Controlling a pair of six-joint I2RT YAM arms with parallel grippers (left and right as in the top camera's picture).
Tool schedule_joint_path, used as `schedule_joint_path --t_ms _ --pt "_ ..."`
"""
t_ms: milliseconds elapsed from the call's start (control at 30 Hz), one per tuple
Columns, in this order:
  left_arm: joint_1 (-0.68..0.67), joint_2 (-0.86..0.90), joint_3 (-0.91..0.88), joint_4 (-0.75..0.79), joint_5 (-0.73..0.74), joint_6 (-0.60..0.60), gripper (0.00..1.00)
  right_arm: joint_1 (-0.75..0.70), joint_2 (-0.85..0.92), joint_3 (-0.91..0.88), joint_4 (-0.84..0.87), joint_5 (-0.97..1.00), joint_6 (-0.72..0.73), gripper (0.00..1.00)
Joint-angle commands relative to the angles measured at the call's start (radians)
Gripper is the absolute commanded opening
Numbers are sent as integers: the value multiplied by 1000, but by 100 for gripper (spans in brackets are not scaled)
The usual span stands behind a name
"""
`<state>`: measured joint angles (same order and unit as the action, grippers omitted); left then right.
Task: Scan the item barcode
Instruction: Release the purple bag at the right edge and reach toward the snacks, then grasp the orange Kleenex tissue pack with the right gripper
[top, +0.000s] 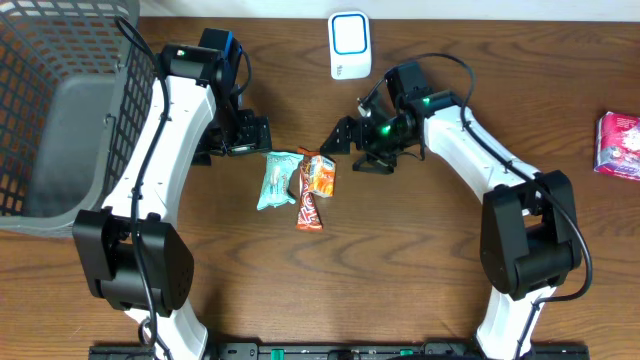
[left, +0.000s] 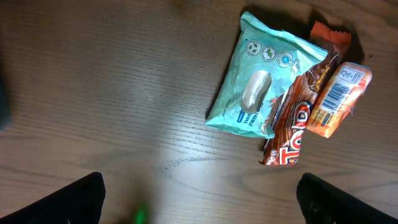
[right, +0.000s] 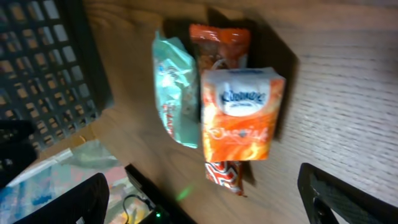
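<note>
right gripper: jaws wide apart, nothing in them. orange pack, my pick for the item, sits just ahead of the fingertips in line with the gap, no contact that I can see
left gripper: fully spread, empty, facing the same pile from the other side, with the teal packet nearest it

risks, my read:
- orange pack lies on top of the candy bar; a low pinch likely takes both or drags the bar along
- teal packet is pressed against the bar on the side away from the right hand; a push shoves the whole pile toward the left gripper
- both hands flank one small pile; if both go in, the fingers could clash
- pack looks soft, so a hard squeeze may crease the barcode
- barcode is on the face the left wrist camera sees, not the branded face; without a turn the white device, presumably the scanner, further off behind the right hand, may miss it

writing:
- orange pack: blue logo on a white patch, maybe Kleenex, too blurred to be sure
- bar: white "To" and "D", rest unclear
- teal packet: round icons, print too small
- white device: nothing legible
- far out: basket beyond the left arm, pink packet well past the right arm, print illegible
</note>
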<state>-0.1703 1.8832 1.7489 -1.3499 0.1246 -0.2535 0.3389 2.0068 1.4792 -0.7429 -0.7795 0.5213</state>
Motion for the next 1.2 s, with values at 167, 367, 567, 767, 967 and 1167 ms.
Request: schedule_joint_path --t_ms 167,367,567,767,967,1167 --pt "4 -8 -1 -3 -10 10 98 72 -21 30 2 133 40 83" --pt "4 -8 -1 -3 -10 10 98 150 -19 29 8 430 166 68" --pt "4 -8 -1 -3 -10 10 98 206 -3 29 55 483 177 66" --pt "4 -8 -1 -3 -10 10 98 230 14 21 55 589 196 62" --pt "4 -8 -1 -3 -10 10 98 240 43 10 56 589 196 57" --pt "4 -8 -1 -3 -10 10 98 248 55 10 56 590 196 49"
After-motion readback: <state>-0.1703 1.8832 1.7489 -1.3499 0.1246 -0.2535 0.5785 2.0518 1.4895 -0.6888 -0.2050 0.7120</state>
